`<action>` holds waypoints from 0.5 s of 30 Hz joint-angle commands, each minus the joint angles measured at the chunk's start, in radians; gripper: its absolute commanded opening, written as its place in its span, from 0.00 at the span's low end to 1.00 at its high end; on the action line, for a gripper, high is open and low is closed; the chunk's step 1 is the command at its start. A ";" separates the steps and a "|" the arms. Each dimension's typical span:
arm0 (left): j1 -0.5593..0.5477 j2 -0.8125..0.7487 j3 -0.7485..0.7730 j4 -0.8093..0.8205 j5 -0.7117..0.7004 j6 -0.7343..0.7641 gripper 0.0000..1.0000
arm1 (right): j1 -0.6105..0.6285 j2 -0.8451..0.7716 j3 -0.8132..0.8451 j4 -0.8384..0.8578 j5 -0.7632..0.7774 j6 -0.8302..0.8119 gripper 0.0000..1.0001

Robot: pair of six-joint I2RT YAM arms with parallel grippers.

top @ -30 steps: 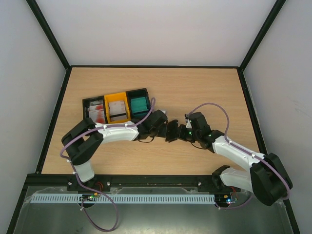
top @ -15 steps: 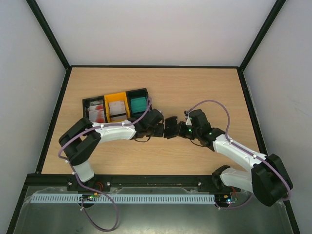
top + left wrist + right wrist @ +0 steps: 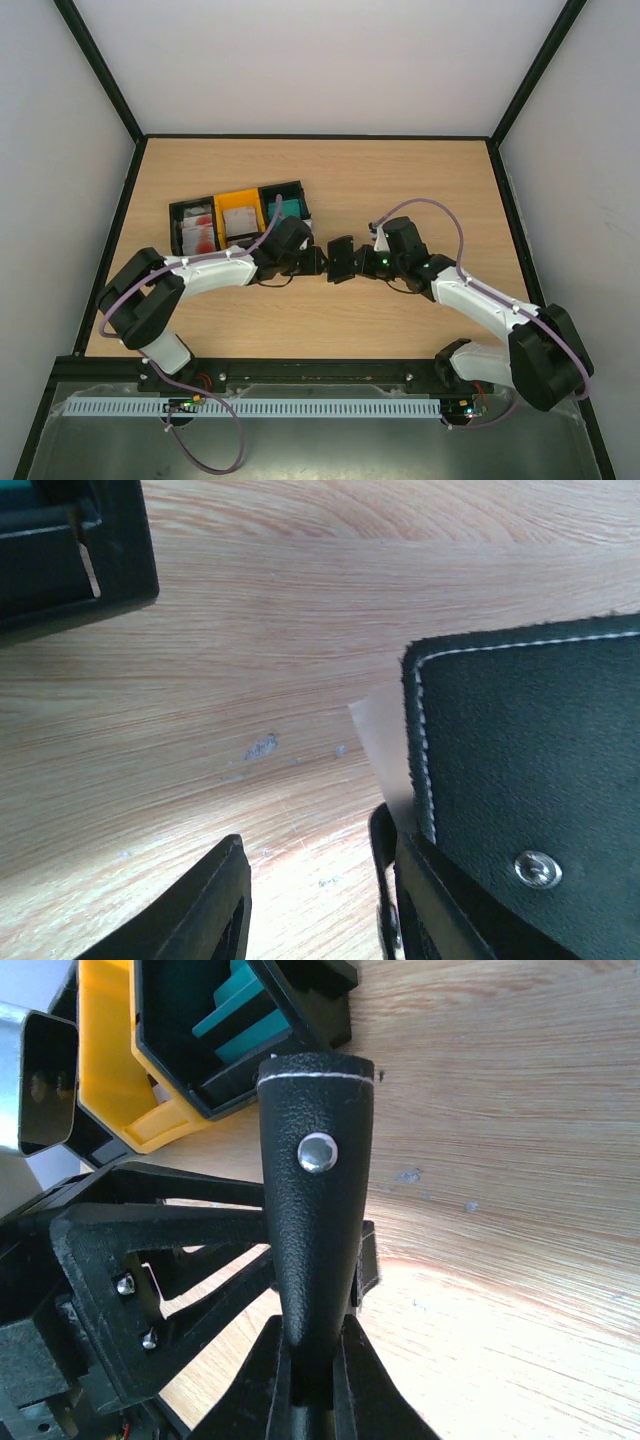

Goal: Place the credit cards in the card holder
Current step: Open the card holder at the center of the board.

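My right gripper [image 3: 354,264] is shut on the black card holder [image 3: 340,260] and holds it on edge just above the table. In the right wrist view the holder [image 3: 316,1210] rises from between my fingers [image 3: 310,1370], snap stud facing the camera. My left gripper [image 3: 318,262] is open right beside it. In the left wrist view the holder [image 3: 530,780] lies behind my right finger, and a pale card corner [image 3: 383,745] sticks out from behind it. The left gripper [image 3: 315,880] holds nothing between its fingers. Teal cards [image 3: 235,1015] stand in the black bin.
Three bins stand in a row at the back left: a black one [image 3: 176,215] with red-and-white cards [image 3: 198,230], a yellow one [image 3: 238,196] with white striped cards [image 3: 240,225], and a black one [image 3: 284,188] partly hidden by my left arm. A bin corner [image 3: 120,550] shows in the left wrist view.
Both grippers have moved left and slightly farther from me, toward the bins. The card holder has stayed in my right gripper, close to the left one.
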 commanded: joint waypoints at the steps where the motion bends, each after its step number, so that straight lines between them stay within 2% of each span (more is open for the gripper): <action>1: 0.023 -0.019 -0.023 0.053 0.093 -0.018 0.43 | 0.000 0.028 0.029 0.030 -0.038 -0.008 0.02; 9: 0.037 -0.028 -0.060 0.089 0.129 -0.030 0.44 | 0.000 0.054 0.039 0.051 -0.038 0.006 0.02; 15: 0.037 -0.020 -0.085 0.122 0.169 -0.036 0.34 | 0.000 0.068 0.034 0.078 -0.045 0.028 0.02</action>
